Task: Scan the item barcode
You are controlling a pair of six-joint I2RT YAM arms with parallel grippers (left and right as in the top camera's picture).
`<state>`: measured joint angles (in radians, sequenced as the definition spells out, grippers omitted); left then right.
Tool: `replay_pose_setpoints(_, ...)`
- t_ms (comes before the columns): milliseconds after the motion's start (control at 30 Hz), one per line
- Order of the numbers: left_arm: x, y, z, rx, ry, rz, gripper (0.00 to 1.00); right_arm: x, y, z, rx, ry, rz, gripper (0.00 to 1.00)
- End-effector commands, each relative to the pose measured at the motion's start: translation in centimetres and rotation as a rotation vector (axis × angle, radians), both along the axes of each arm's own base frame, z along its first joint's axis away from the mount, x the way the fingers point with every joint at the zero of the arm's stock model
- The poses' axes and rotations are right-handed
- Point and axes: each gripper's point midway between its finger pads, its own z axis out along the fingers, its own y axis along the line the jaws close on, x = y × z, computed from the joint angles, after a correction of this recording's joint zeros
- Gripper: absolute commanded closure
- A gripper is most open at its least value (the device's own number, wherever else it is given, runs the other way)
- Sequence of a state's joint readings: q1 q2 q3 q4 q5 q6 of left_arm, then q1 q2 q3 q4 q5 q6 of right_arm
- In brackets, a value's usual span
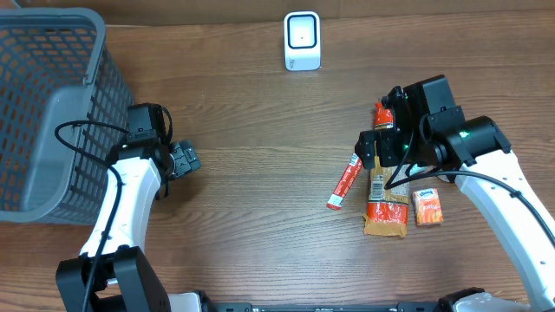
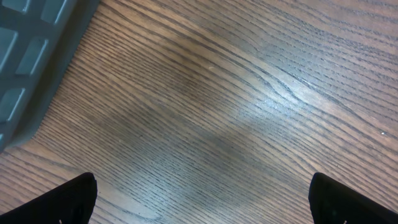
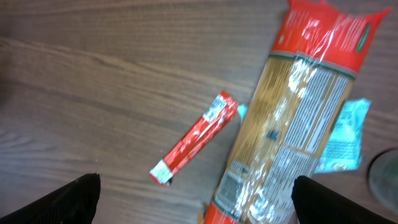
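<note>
- Your right end effector (image 1: 373, 149) hangs over the items at the right of the worktop (image 1: 260, 225), fingers spread wide and holding nothing.
- In the right wrist view the right end effector (image 3: 205, 199) shows only as two dark fingertips (image 3: 68, 199) in the bottom corners.
- The pasta (image 1: 386, 208) lies lengthwise on the worktop. From overhead the arm covers its middle, and only the red top end and the lower part show.
- In the right wrist view the pasta (image 3: 298, 112) is cut off at the bottom edge, and its label print is too blurred to read.
- A red stick (image 1: 344, 182) lies tilted just left of the pasta, apart from it.
- A teal packet (image 3: 345, 134) sticks out from under the pasta, mostly hidden.
- An orange box (image 1: 427, 207) sits just right of the pasta.
- The scanner (image 1: 302, 41) stands at the far edge, well apart from the items.
- Your left end effector (image 1: 184, 160) is spread and empty beside the basket (image 1: 52, 113), which the frame cuts off.
</note>
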<state>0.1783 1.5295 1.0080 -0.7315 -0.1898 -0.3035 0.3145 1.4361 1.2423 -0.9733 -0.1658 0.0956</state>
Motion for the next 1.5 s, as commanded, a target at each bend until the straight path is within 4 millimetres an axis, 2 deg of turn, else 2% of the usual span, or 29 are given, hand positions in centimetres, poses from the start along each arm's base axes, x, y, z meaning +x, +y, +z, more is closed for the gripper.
replay_pose_setpoints(0,0.7,-0.1,0.7,0.0,-0.023,-0.013,0.0,0.9,-0.4,0.5,-0.033,-0.062,0.027,0.0)
replay_pose_setpoints(100,0.7,-0.1,0.7,0.0,-0.023,-0.013,0.0,1.8,-0.1,3.2,-0.014,-0.184,0.053,0.0)
replay_pose_setpoints(167,0.7,-0.1,0.7,0.0,-0.023,-0.013,0.0,1.9,-0.1,6.5,0.006,-0.313,0.076,0.0)
replay_pose_setpoints(267,0.7,-0.1,0.7,0.0,-0.023,-0.013,0.0,1.0,-0.5,11.0,0.025,-0.473,0.09,0.0)
replay_pose_setpoints(300,0.7,-0.1,0.7,0.0,-0.023,-0.013,0.0,0.1,-1.2,13.3,0.031,-0.556,0.084,0.0)
replay_pose_setpoints(367,0.7,-0.1,0.7,0.0,-0.023,-0.013,0.0,-1.2,-2.1,15.5,0.037,-0.645,0.074,0.0)
replay_pose_setpoints(467,0.7,-0.1,0.7,0.0,-0.023,-0.013,0.0,-3.3,-3.8,17.9,0.051,-0.771,0.031,0.0)
replay_pose_setpoints(567,0.7,-0.1,0.7,0.0,-0.023,-0.013,0.0,-5.6,-5.3,19.1,0.065,-0.893,-0.008,0.0)
replay_pose_setpoints(767,0.7,-0.1,0.7,0.0,-0.023,-0.013,0.0,-10.2,-7.7,19.7,0.081,-1.114,-0.077,0.0)
replay_pose_setpoints(900,0.7,-0.1,0.7,0.0,-0.023,-0.013,0.0,-11.7,-8.6,18.8,0.086,-1.221,-0.109,0.0)
replay_pose_setpoints(1100,0.7,-0.1,0.7,0.0,-0.023,-0.013,0.0,-12.2,-8.9,16.4,0.106,-1.352,-0.129,0.0)
replay_pose_setpoints(1233,0.7,-0.1,0.7,0.0,-0.023,-0.013,0.0,-12.0,-8.8,15.6,0.144,-1.456,-0.129,0.0)
replay_pose_setpoints(1367,0.7,-0.1,0.7,0.0,-0.023,-0.013,0.0,-11.4,-9.1,15.3,0.21,-1.533,-0.18,0.0)
replay_pose_setpoints(1467,0.7,-0.1,0.7,0.0,-0.023,-0.013,0.0,-10.8,-9.8,14.2,0.28,-1.538,-0.258,0.0)
